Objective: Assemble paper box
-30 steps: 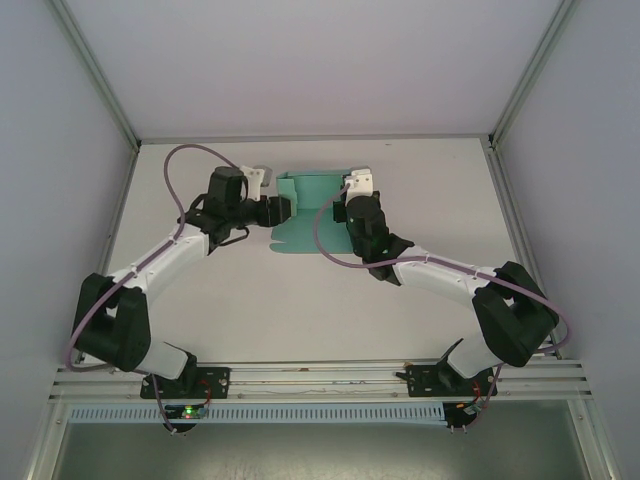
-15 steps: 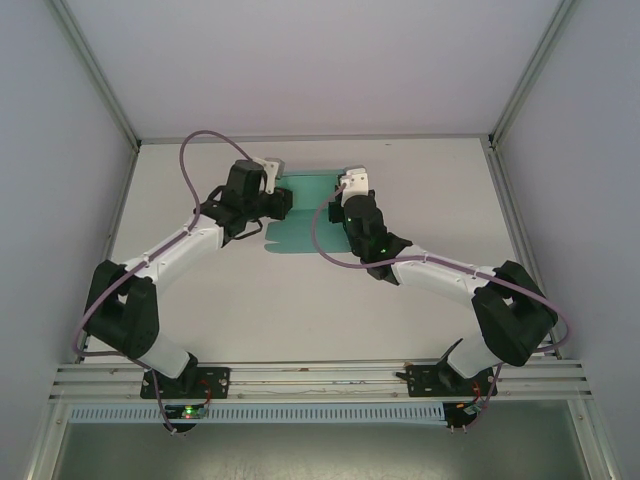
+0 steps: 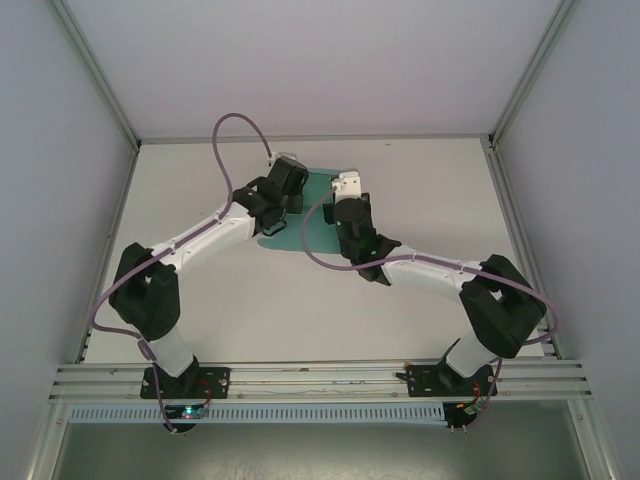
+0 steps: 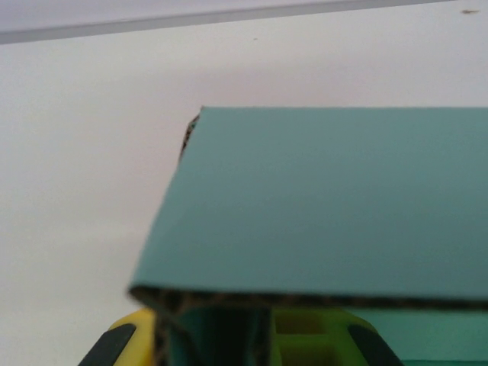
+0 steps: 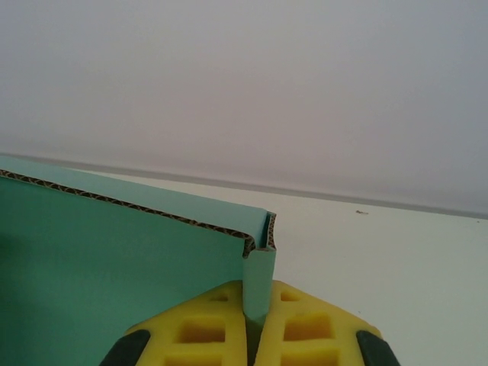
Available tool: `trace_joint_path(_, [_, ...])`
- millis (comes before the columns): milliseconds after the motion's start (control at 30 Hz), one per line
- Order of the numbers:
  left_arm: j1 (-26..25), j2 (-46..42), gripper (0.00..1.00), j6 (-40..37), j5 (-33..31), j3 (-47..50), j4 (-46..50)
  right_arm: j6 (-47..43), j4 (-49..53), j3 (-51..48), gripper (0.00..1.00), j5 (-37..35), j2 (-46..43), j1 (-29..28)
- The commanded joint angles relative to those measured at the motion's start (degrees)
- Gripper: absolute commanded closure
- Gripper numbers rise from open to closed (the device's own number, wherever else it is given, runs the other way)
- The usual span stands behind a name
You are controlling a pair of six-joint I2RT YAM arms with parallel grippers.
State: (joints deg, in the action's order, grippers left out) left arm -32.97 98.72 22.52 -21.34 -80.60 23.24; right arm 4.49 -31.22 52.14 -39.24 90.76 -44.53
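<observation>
Table: white, enclosed by grey panels on three sides.
Arm bases: bolted at the near edge, with both arms reaching toward the far middle.
Left fingers: closed; teal card is seen caught between the yellow pads, and a panel slopes away above them.
Right fingers: pressed shut on a folded upright corner of the card.
Paper box: teal-green, partly folded, at the far middle of the table, held from both sides.
Back wall: seen just beyond the card.
</observation>
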Motion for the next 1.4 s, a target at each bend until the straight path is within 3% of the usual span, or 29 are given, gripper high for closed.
trace_joint_path(0, [1.8,3.0,1.0,4.0,-17.5,-1.7,6.2,-3.9,-1.6,1.7,1.0,-4.6,-0.5,-1.6])
trace_joint_path(67, [2.0,3.5,1.0,3.5,-17.7,-2.3,6.4,-4.2,-2.1,1.6,1.0,-4.9,-0.6,-1.6])
trace_joint_path(267, [1.8,5.5,1.0,8.6,-27.7,-6.7,16.1,-4.4,-3.1,0.8,1.0,-5.1,-1.1,-1.7])
trace_joint_path(400, [1.7,5.3,1.0,10.3,-29.4,-8.7,19.9,-4.4,-3.4,0.9,1.0,-4.7,-1.0,-1.8])
trace_joint_path(433, [1.6,5.1,1.0,9.6,-28.2,-8.8,19.6,-4.3,-3.6,0.9,1.0,-4.4,-1.1,-1.8])
trace_joint_path(467, [1.6,4.4,0.9,7.3,-25.4,-8.1,17.7,-4.2,-3.7,0.9,1.0,-4.2,-1.2,-1.8])
trace_joint_path(500, [1.6,3.4,0.72,3.4,-21.1,-6.6,14.2,-4.1,-4.1,0.6,1.0,-4.0,-1.3,-1.7])
trace_joint_path(667, [1.7,-5.6,0.52,-4.2,4.3,3.2,-0.2,-3.5,-4.4,0.3,1.0,-3.4,-1.6,-1.6])
trace_joint_path(700, [1.7,-7.7,0.44,-4.9,9.5,5.3,-2.9,-3.4,-4.5,0.2,1.0,-3.3,-1.8,-1.5])
trace_joint_path(800, [1.6,-12.8,0.23,-4.9,15.8,9.1,-7.4,-3.0,-4.3,-0.1,1.0,-3.0,-1.8,-1.3])
trace_joint_path(933, [1.7,-16.5,0.11,-4.4,17.0,10.9,-7.9,-2.3,-3.7,0.0,1.0,-2.8,-1.9,-1.2])
trace_joint_path(1200, [2.2,-19.5,0.13,-2.7,12.7,12.2,-3.7,-1.2,-1.5,0.8,1.0,-2.2,-1.9,-0.7])
trace_joint_path(1300, [3.8,-23.6,0.02,-2.2,14.7,15.1,-3.7,-0.8,-1.1,0.8,1.0,-1.6,-1.9,-0.2])
trace_joint_path(1367, [5.4,-27.4,0.0,-1.6,15.8,18.0,-4.5,-0.5,-0.9,0.7,1.0,-1.4,-2.1,0.1])
